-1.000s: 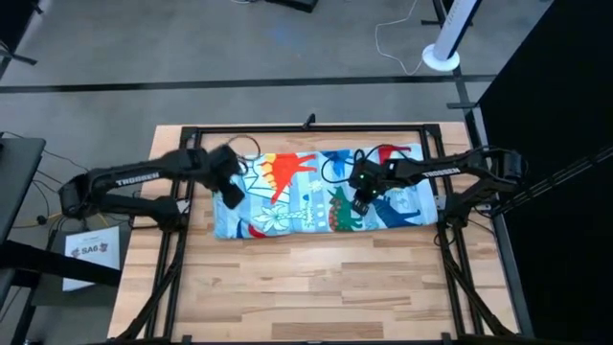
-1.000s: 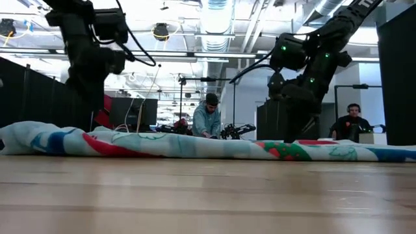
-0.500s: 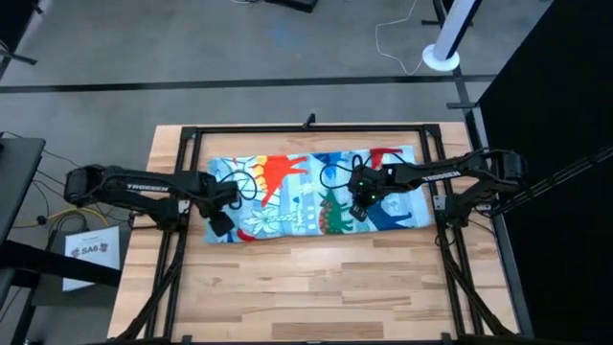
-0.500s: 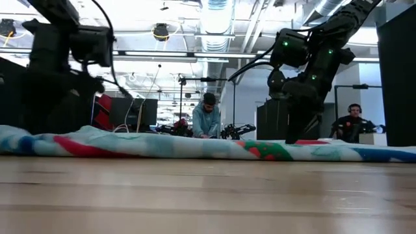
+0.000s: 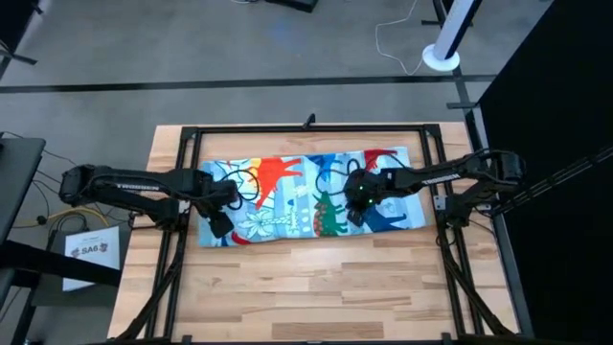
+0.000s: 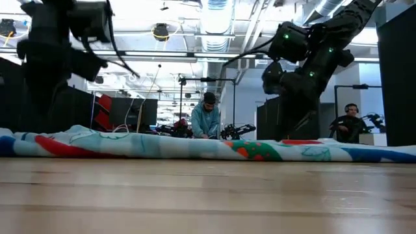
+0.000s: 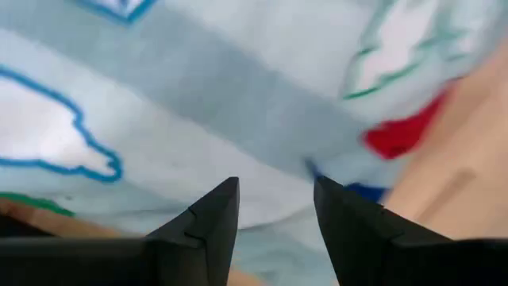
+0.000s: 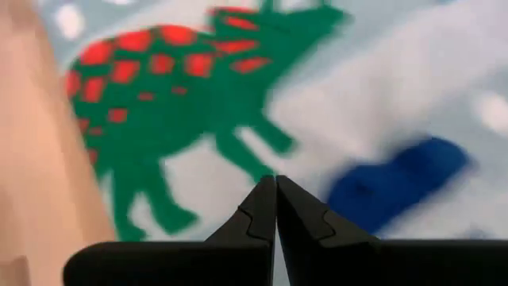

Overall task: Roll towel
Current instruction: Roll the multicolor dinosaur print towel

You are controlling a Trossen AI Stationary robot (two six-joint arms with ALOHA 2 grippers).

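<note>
While towel lies flat, spread across table middle, left gripper sits parted at its near-left corner, probably lining up edge grab. Right gripper pinched closed, empty, over green dino print, maybe pressing cloth.

The towel is light blue with white, red, orange, green and dark-blue motifs, among them a green animal spotted red beside a dark-blue patch, on a pale wooden table framed in black, under two black arms.
</note>
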